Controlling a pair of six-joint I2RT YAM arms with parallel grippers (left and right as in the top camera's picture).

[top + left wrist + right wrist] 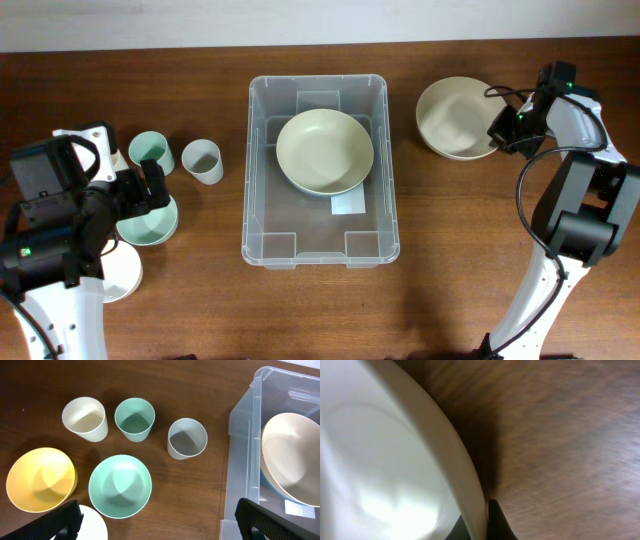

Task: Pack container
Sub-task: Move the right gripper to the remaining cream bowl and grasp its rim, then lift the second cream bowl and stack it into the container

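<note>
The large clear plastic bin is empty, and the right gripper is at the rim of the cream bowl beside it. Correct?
No: the large clear plastic bin holds a pale cream round bowl, per the overhead view. The right gripper is indeed at the rim of the other cream bowl beside it.

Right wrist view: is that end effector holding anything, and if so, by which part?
The right end effector pinches the cream bowl by its rim, at the bowl's right edge in the overhead view. The left end effector is open and holds nothing.
</note>
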